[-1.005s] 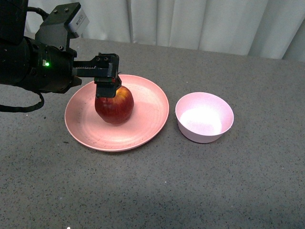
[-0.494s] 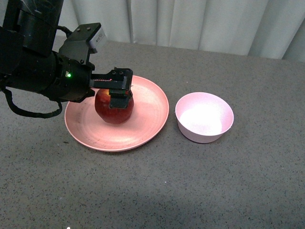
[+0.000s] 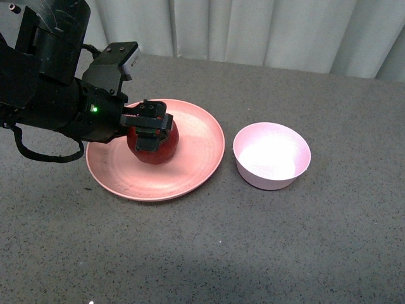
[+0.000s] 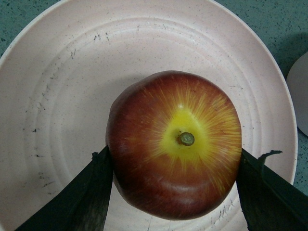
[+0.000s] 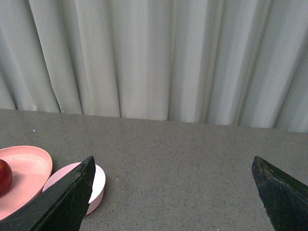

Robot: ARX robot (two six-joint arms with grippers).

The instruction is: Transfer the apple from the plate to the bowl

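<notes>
Pale pleated curtain (image 3: 253, 31) closes off the back, and below it a grey speckled counter (image 3: 285, 240) carries everything. Bulkiest is the black left arm (image 3: 50, 95), reaching in over the plate's left rim so that its tip comes at the fruit from above. Next in size, the salmon-pink plate (image 3: 196, 158) lies flat. The paler bowl (image 3: 266, 179) stands just beside it on its right, clear of its rim and holding nothing. With so short a gap, I judge that a lift and a brief sideways carry will do. The apple (image 3: 161, 149) sits on the plate, a little left of the plate's centre, upright with its stem (image 4: 186, 139) pointing at the wrist camera. The left pincer (image 4: 173, 159) straddles it. Its two fingers (image 4: 98, 192) meet the apple's opposite flanks at the widest girth, drawn in to the apple's breadth and apparently gripping it. That hold suits a round, glossy skin likely to slip from a higher pinch. No gap shows under the apple, so the lift looks not yet begun. On the bowl side of the plate and well apart from it, the right pincer (image 5: 172, 163) hangs above the counter with its jaws spread wide on nothing, out of the way.
</notes>
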